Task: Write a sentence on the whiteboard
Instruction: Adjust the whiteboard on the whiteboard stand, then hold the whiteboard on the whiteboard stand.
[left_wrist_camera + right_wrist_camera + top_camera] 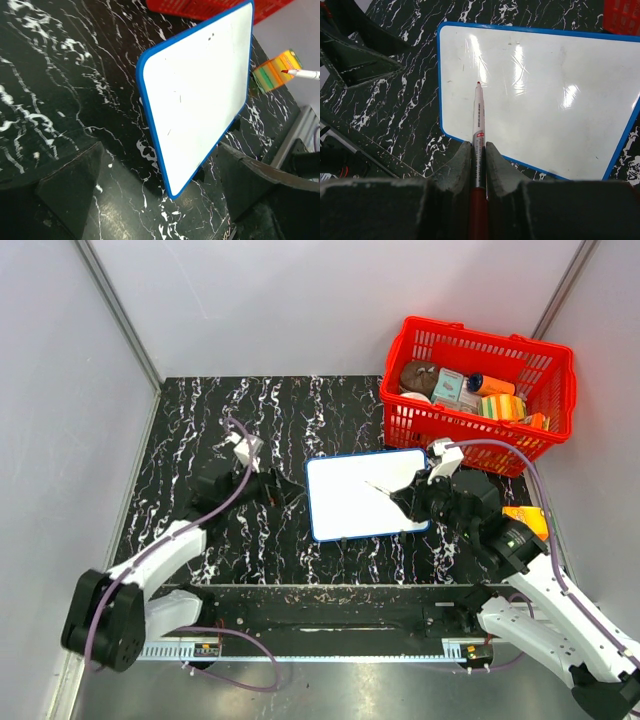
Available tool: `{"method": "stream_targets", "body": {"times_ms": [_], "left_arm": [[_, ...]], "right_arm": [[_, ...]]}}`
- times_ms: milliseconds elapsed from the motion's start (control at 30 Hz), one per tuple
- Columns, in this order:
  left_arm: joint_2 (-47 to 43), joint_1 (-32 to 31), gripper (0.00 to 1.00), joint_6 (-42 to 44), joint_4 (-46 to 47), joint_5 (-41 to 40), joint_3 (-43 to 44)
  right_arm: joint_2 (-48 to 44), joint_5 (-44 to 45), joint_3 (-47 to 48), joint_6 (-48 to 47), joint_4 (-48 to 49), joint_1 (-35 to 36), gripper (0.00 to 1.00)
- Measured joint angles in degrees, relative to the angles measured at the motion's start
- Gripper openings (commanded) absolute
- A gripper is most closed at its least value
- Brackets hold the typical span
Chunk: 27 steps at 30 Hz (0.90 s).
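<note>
Right wrist: jaws flank marker rear; whiteboard cropped.

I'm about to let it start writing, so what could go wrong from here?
The whiteboard lies flat on the table. The left gripper is open beside its edge, not clamping it, so pressing might slide it. The marker sticks out far past the right gripper, so its tip may wobble or skew.

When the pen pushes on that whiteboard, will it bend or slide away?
It probably won't bend: the whiteboard lies flat with straight blue-framed edges, so it looks stiff. It might slide, though: it looks thin and light, the table looks smooth, and the open left gripper beside it isn't holding it.
</note>
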Motion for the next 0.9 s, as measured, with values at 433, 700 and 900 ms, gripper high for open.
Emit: {"method": "stream_targets", "body": {"times_ms": [433,700,900], "left_arm": [[-22.1,0.0,0.99,-4.3,-5.0,-12.4,-8.5],[-27.8,0.0,0.99,-3.8,-7.7,-16.5,-9.5],[-26.6,0.0,0.99,-2.1,-9.5,-15.3,-9.5]], "right_arm": [[0.9,-3.0,-1.5,-0.5,5.2,0.0,0.00],[-3.5,-2.9,-5.0,-0.2,8.8,0.0,0.00],[-4.3,-3.0,-5.0,-0.2,10.6,0.0,0.00]]}}
